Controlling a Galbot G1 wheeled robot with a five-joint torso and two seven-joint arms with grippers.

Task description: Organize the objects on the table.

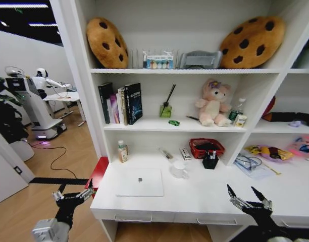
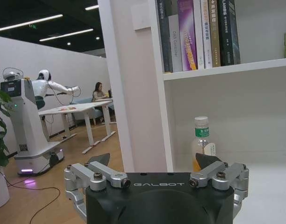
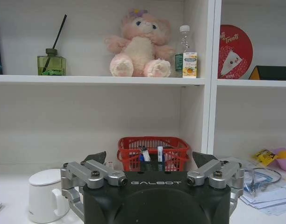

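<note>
Laptop [image 1: 140, 182] is seen at 3 o'clock from left gripper [image 1: 72, 194], nearer than right gripper [image 1: 248, 198]; both spread, empty.

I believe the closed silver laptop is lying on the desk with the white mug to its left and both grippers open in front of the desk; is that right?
Nearly. The head view shows the mug to the right of the laptop, not its left. The rest stands: the laptop lies closed on the desk, and the left gripper and right gripper hang open in front of the desk.
</note>
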